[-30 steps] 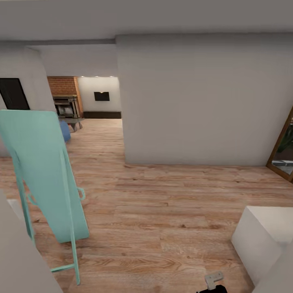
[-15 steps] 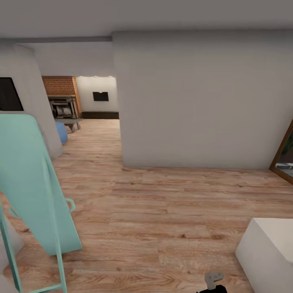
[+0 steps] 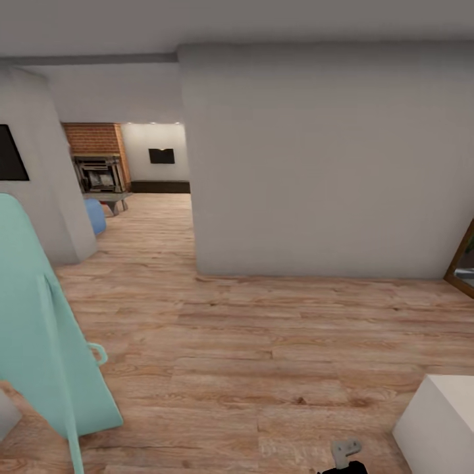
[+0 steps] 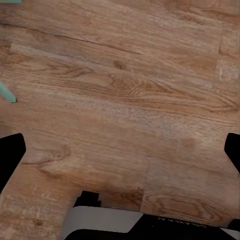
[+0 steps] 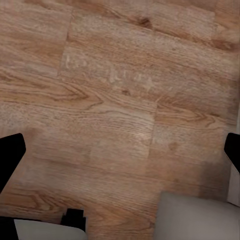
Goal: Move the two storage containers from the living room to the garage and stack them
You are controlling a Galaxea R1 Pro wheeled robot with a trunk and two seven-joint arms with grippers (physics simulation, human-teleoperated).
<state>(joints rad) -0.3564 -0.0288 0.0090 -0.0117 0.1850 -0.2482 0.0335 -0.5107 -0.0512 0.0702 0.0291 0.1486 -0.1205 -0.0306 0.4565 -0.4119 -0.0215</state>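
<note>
Two grippers are hanging empty over light wood-plank flooring: the left gripper is showing its dark fingertips at opposite edges of its wrist view, jaws wide apart with nothing between them, and the right gripper is doing the same, its fingertips spread far apart above bare planks. From the head view, a broad pale wall is standing straight ahead, and to its left an opening is leading toward the living room, where a brick fireplace and a blue rounded seat are showing well beyond. A turquoise folding frame is leaning near the left side, and a white block is sitting low at the right. Neither storage container is appearing among these things.
</note>
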